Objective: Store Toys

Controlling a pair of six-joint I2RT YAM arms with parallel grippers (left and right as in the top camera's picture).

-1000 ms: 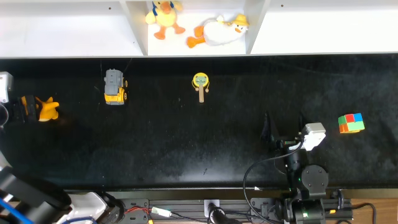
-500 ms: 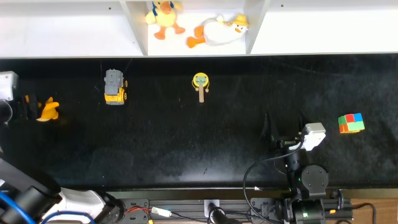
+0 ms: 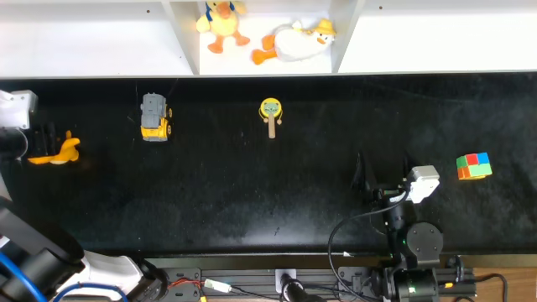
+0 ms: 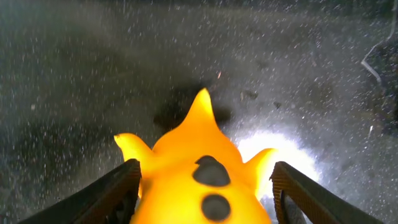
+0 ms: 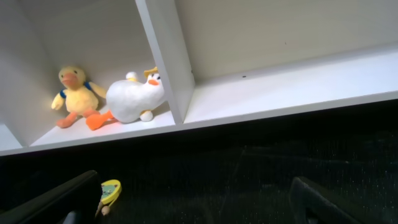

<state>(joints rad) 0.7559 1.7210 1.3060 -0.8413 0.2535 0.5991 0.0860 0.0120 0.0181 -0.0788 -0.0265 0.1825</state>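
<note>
A yellow-orange pointed toy (image 3: 59, 152) is held at the table's far left, with my left gripper (image 3: 38, 144) shut on it. In the left wrist view the toy (image 4: 204, 168) sits between both fingers (image 4: 112, 196), raised above the black table with its shadow beneath. My right gripper (image 3: 382, 168) rests low at the front right, open and holding nothing. Its wrist view looks at the white shelf (image 5: 280, 93), where a yellow duck plush (image 5: 73, 93) and a white goose plush (image 5: 132, 98) sit in one compartment.
A grey and yellow toy truck (image 3: 154, 116), a yellow-green stick toy (image 3: 270, 113) and a colour cube (image 3: 473, 166) lie on the black table (image 3: 252, 193). The white shelf (image 3: 92, 42) runs along the back, with the two plush toys in its middle compartment.
My left gripper has moved a little to the right and slightly toward the shelf with the yellow toy, which now shows flatter. The right arm has not moved.
</note>
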